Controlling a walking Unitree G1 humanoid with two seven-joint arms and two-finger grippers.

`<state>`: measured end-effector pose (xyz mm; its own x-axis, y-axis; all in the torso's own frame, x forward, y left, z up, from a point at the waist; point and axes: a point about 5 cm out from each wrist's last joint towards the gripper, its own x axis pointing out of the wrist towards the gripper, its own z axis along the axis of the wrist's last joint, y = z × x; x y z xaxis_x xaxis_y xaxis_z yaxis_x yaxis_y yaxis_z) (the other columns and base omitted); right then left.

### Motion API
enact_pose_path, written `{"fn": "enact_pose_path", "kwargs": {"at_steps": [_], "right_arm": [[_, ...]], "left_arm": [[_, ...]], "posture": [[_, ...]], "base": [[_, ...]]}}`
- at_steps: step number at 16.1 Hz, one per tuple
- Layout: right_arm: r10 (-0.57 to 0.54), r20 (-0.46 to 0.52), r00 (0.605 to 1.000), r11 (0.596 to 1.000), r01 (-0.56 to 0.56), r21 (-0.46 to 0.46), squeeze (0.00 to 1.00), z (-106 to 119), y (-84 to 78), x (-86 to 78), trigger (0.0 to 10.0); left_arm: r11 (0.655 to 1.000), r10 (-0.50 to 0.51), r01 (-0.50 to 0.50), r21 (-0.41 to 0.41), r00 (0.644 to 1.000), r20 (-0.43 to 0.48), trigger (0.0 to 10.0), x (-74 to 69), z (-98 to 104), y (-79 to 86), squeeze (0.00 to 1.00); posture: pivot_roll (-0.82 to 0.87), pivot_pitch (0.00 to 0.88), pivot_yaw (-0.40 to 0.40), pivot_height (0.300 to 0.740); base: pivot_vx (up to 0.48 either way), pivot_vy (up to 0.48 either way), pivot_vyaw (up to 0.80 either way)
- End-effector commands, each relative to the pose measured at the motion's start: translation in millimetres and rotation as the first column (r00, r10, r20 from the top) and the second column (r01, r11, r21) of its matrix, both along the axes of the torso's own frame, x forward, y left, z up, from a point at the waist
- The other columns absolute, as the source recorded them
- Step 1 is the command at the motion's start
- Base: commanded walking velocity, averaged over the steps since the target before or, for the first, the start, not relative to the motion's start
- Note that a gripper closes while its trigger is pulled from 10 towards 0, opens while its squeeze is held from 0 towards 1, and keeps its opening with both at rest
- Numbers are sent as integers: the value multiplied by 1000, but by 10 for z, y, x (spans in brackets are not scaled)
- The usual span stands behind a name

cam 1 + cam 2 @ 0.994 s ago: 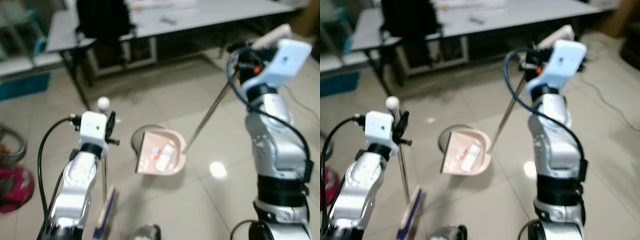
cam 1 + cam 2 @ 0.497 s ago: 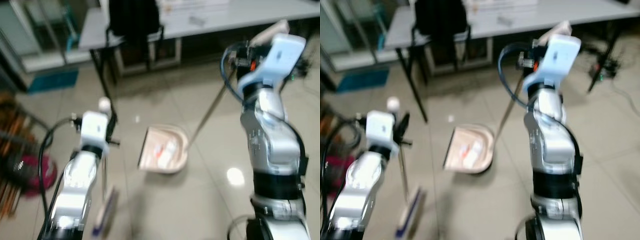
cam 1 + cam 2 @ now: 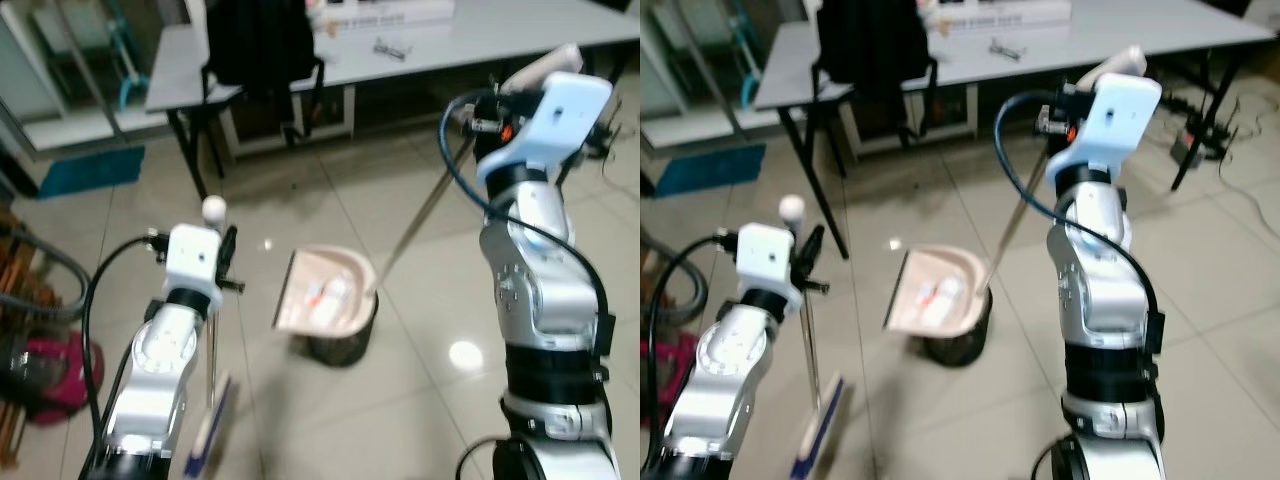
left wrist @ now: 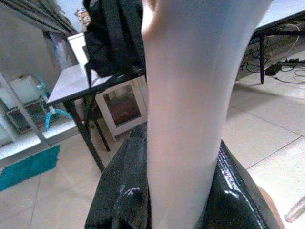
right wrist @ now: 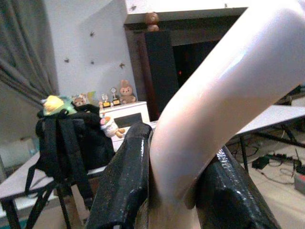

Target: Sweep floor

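While both arms are raised over the tiled floor (image 3: pixel 420 400), I read my left pincer (image 4: pixel 176 191) as clamped on the broom (image 3: pixel 810 345): in the left wrist view its black fingers (image 4: pixel 124 191) press both sides of the pale handle. From the head views the broom stands roughly upright beside my left arm, white knob on top, brush head with a blue edge down near the floor.

My right pincer (image 5: pixel 167 181) is closed on the dustpan (image 3: pixel 325 295), gripping the pale upper end of its handle; the right wrist view shows fingers (image 5: pixel 126 176) tight on either side. The long thin rod slants down from that raised pincer to the pan. The beige pan sits between my arms, tilted, with small white and reddish scraps inside. It is right over a dark round bin (image 3: pixel 340 345), and I cannot tell whether pan and bin touch.

Behind: a grey tabletop (image 3: pixel 480 25) on dark legs with small items on it, a black backpack (image 3: pixel 260 40) hanging at its near end, a teal mat (image 3: pixel 90 170) on the floor to the left, and a pink object (image 3: pixel 45 365) at the left edge with a dark hose (image 3: pixel 45 270) above it.
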<state>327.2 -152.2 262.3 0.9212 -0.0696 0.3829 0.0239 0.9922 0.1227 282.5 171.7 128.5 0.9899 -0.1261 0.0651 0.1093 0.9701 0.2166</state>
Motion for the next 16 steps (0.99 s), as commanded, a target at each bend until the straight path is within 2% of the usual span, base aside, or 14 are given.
{"fn": "enact_pose_path", "kwargs": {"at_steps": [1,8,16], "right_arm": [[-33,76,997,999,33,-8,0,136,-72,-37,10000],[-62,83,995,998,64,-11,0,112,-147,-60,10000],[-103,79,992,995,102,17,0,78,-259,-83,10000]], "left_arm": [[1000,-22,22,-2,999,41,10000,26,96,-61,0],[1000,-28,29,-11,999,34,10000,15,74,-80,0],[999,-35,35,-26,999,25,10000,17,52,-77,0]], "posture": [[-2,21,73,740],[-9,12,72,740],[-10,9,75,740]], "base": [[431,0,0],[423,0,0],[0,0,0]]}}
